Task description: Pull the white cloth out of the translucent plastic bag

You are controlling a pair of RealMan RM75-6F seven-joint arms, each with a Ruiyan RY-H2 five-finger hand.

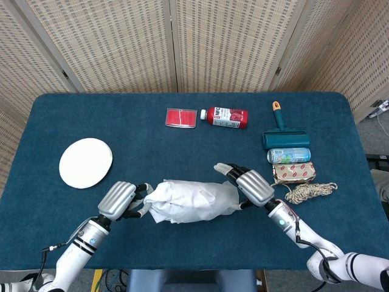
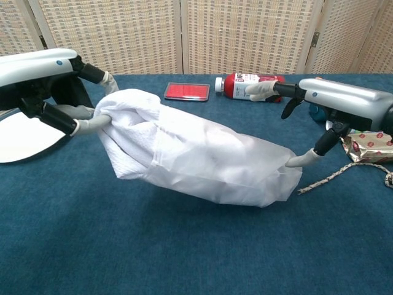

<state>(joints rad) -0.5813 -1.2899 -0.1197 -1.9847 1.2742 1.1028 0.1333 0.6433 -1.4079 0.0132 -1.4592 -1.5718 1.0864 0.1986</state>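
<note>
My left hand (image 2: 58,92) pinches the cloth (image 2: 126,132) at nine o'clock; my right hand (image 2: 319,123), fingers mostly spread, rests just its thumb on the bag (image 2: 227,163) at three. If that light touch slips, bag and cloth come together.

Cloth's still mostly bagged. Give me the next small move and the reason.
Probably draw the left hand leftward: it grips the white cloth at the bag's mouth, while the right hand only rests its thumb against the translucent plastic bag at its closed end.

Head view looks steeply down over the whole tabletop (image 1: 182,146); chest view sits low and close, facing its far edge; both share the middle.
</note>
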